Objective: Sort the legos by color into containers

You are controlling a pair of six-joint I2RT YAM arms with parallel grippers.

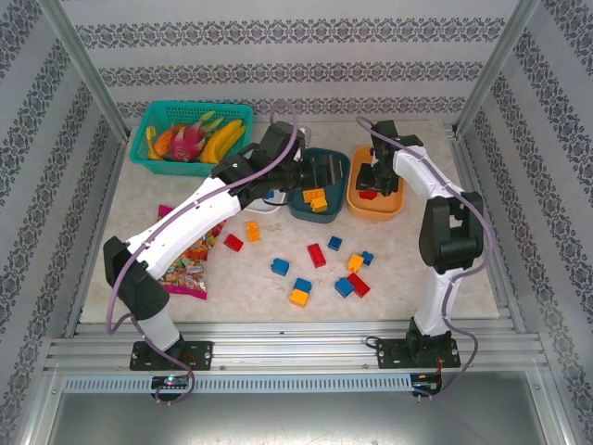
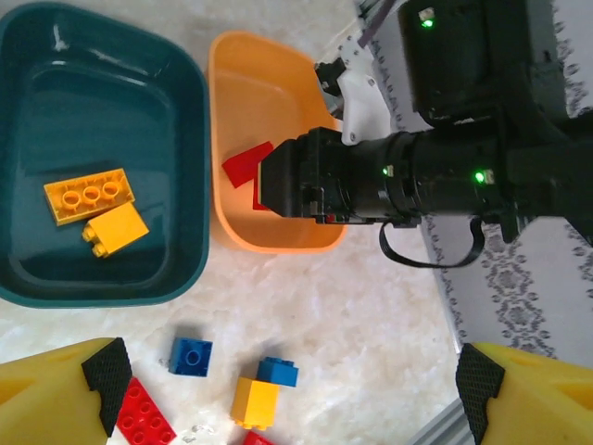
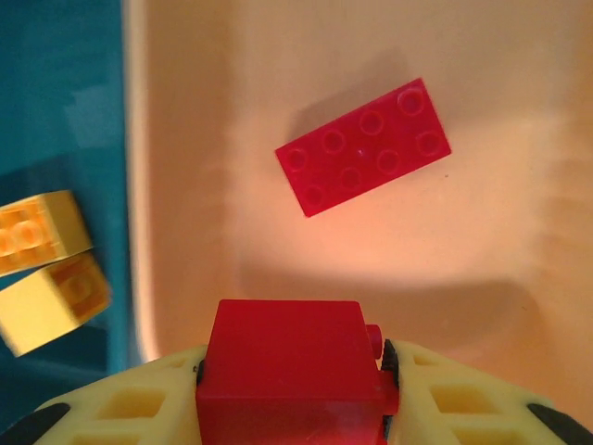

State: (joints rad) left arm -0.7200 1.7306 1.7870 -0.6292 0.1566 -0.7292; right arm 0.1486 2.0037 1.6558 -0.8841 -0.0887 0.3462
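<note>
Right tool [image 3: 295, 375] clamps red brick [image 3: 283, 345], studs pointing sideways, over orange dish [image 3: 232, 74]

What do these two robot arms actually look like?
The left arm and right arm have white shells with black joints, and a purple cable loops along each. Their pincer fingers are yellow with black pads.
</note>
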